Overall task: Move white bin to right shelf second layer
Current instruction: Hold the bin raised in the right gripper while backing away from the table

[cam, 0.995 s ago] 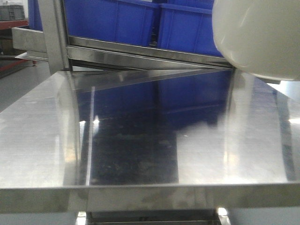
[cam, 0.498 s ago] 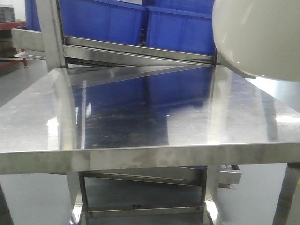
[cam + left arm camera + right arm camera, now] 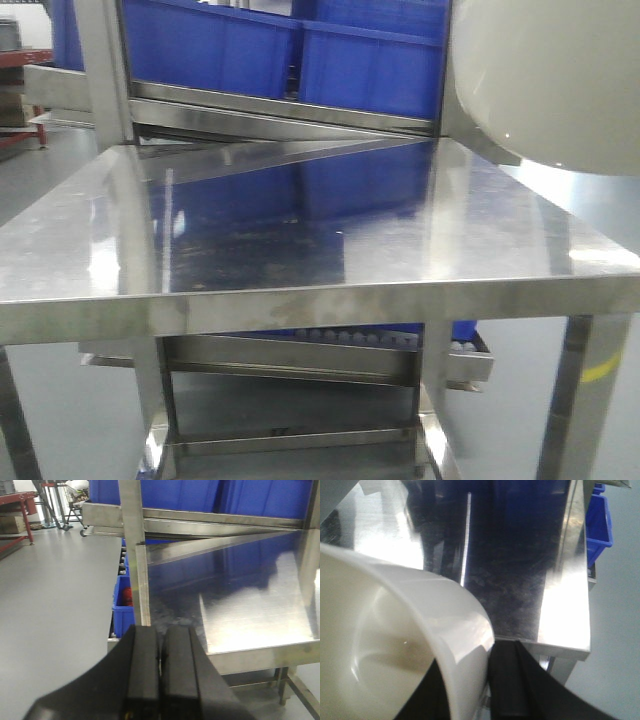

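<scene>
The white bin (image 3: pixel 545 80) hangs at the top right of the front view, above the right back part of the steel tabletop (image 3: pixel 350 240). In the right wrist view my right gripper (image 3: pixel 470 652) is shut on the bin's wall (image 3: pixel 395 645), with one finger inside the mouth and one finger (image 3: pixel 507 680) outside. My left gripper (image 3: pixel 160 630) is shut and empty, in front of the table's left front corner. A steel rack level with small white rollers (image 3: pixel 330 338) shows under the tabletop. I cannot tell if it is the right shelf's second layer.
Blue crates (image 3: pixel 250 50) stand on a steel rack behind the table, above a front rail (image 3: pixel 280 105). A steel upright (image 3: pixel 132 540) rises at the table's left. A blue crate (image 3: pixel 122 605) sits below. A small blue crate (image 3: pixel 599 525) is beyond the table's edge. Grey floor (image 3: pixel 55 590) lies left.
The front view has pulled back from the table. Its front edge sits higher in frame, and the legs and lower roller rack have come into view. The bin stays at the top right.
</scene>
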`<action>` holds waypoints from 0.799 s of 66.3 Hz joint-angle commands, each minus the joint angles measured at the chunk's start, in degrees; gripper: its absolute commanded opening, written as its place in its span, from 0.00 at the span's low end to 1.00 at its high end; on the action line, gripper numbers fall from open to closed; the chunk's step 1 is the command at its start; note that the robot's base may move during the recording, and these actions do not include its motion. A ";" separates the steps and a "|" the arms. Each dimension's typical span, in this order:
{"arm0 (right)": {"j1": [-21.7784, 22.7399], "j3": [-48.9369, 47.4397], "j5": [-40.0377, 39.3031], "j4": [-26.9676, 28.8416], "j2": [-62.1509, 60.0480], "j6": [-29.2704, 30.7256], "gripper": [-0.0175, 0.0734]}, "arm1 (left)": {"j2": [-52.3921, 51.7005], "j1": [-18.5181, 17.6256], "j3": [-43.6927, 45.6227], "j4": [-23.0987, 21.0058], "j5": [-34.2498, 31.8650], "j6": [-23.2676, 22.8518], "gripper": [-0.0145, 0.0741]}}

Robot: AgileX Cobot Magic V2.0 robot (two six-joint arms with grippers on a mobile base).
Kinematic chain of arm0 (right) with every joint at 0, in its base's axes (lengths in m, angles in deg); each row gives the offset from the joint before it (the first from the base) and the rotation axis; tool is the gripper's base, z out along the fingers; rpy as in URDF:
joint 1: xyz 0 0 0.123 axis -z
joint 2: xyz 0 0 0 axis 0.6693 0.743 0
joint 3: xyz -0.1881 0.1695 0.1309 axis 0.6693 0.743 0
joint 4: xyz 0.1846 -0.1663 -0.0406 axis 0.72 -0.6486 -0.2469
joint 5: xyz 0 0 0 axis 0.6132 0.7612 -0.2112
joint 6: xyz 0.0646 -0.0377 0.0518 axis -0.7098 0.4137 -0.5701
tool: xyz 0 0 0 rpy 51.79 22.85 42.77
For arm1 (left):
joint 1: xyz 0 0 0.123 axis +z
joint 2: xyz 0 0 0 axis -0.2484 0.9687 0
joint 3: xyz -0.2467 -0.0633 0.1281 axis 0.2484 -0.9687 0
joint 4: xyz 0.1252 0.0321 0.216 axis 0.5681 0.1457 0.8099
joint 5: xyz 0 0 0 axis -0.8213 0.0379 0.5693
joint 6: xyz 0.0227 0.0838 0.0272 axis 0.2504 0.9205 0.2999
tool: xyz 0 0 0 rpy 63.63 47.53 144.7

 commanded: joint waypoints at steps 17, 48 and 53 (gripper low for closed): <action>0.01 -1.86 -5.72 -0.09 -0.46 0.17 0.25 | -0.18 -0.32 -2.11 0.00 -4.93 -0.18 0.26; 0.01 -1.86 -5.67 -0.09 -0.49 0.17 0.25 | -0.18 -0.32 -2.11 0.00 -4.93 -0.18 0.26; 0.01 -1.86 -5.67 -0.09 -0.49 0.17 0.25 | -0.18 -0.32 -2.11 0.00 -4.93 -0.18 0.26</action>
